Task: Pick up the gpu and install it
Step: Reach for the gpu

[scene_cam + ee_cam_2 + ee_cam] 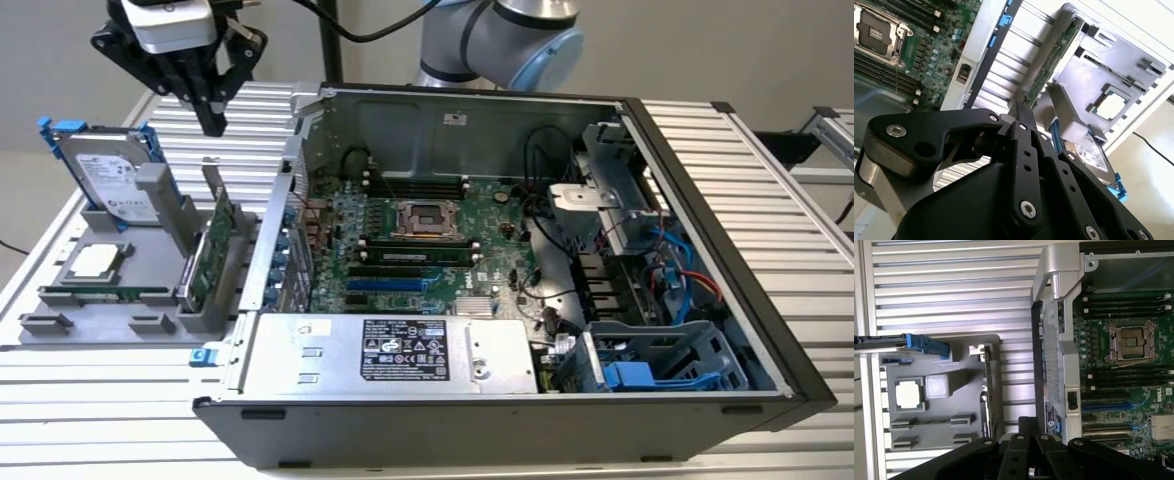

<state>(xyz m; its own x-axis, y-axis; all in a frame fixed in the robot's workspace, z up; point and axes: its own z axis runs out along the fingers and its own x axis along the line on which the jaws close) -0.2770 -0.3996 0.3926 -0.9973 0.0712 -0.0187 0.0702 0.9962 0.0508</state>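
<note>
Lowered as they are, clenched together and empty, the fingers [212,110] would likely strike the gpu's [203,262] top edge instead of straddling it, and could tip it in the grey holder [94,325] or clip the hard drive [114,175] there. The gpu stands on edge in the holder's end slot. The fingertips hang above it, pressed together.

— Where was the gripper [1022,107]?
— Near the gpu [1053,61], fingertips pressed together, holding nothing.
— And the gpu?
— Standing on edge in the grey holder [1079,77], between the motherboard [909,55] and the hard drive [1090,152].
</note>
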